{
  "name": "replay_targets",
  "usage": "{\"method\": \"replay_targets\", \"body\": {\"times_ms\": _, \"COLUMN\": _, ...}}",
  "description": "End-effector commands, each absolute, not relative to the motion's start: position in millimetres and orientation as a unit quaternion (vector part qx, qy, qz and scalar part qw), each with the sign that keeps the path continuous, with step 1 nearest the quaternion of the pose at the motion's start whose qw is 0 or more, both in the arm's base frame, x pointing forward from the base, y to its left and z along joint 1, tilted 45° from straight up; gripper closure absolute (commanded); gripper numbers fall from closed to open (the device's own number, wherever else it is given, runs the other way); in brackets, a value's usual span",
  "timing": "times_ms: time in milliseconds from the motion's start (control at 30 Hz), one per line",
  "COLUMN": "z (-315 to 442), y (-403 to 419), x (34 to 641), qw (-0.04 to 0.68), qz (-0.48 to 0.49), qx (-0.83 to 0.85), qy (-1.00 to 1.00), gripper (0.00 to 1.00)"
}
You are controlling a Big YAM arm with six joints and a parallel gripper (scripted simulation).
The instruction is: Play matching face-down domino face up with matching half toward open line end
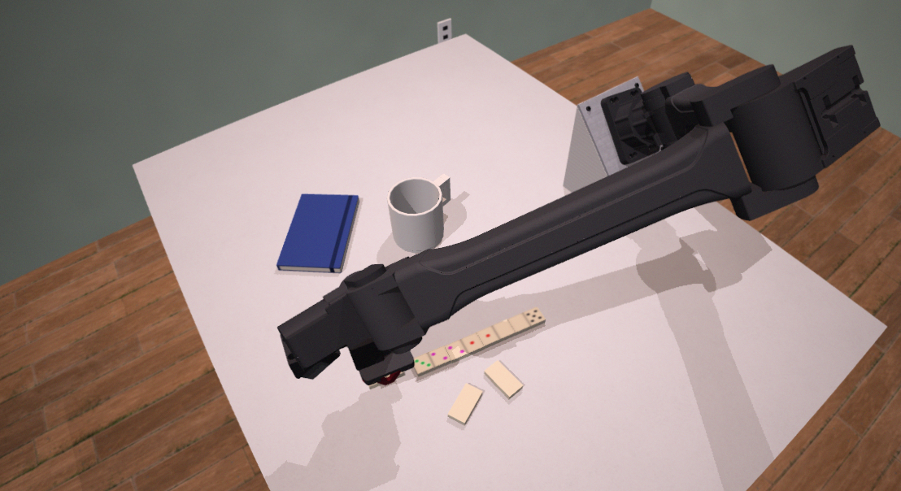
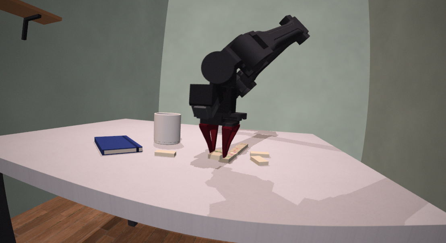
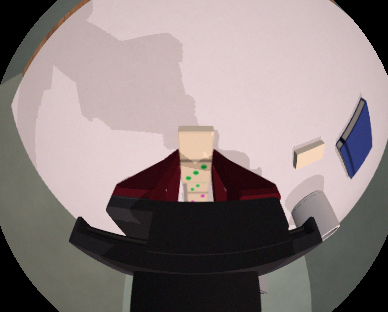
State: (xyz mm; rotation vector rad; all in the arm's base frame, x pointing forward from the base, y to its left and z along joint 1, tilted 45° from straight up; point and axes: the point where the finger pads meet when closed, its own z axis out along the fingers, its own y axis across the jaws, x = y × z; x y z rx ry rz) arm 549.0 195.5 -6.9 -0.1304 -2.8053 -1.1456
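My gripper [image 1: 387, 379] [image 2: 217, 154] [image 3: 195, 155] is shut on a face-up domino [image 2: 215, 156] [image 3: 196, 145], one half blank, the other with three green pips. It is held a little above the table, just off the line's green end; the green half faces the line. The line [image 1: 502, 328] [image 2: 238, 150] [image 3: 197, 188] lies flat, its ends three green pips and several black pips. Any remaining gap or height difference is hard to tell. Two face-down dominoes [image 1: 465, 403] [image 1: 503, 379] [image 2: 259, 154] [image 2: 259, 160] lie beside the line; a third [image 2: 165, 153] [image 3: 308, 155] lies apart.
A white mug [image 1: 416, 219] [image 2: 167, 129] [image 3: 313, 212] stands on the other side of the line from the two dominoes. A blue notebook [image 1: 319, 230] [image 2: 116, 143] [image 3: 357, 140] lies beyond the single domino. The arm [image 1: 567, 226] stretches above the line in the top view.
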Motion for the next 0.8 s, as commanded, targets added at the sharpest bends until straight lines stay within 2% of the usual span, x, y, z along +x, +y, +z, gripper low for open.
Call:
{"method": "replay_targets", "body": {"times_ms": 0, "z": -10, "y": 199, "x": 553, "qw": 0.048, "qz": -0.378, "qx": -0.046, "qy": -0.923, "gripper": 0.78}}
{"method": "replay_targets", "body": {"times_ms": 767, "z": -24, "y": 208, "x": 549, "qw": 0.05, "qz": -0.377, "qx": -0.049, "qy": -0.924, "gripper": 0.78}}
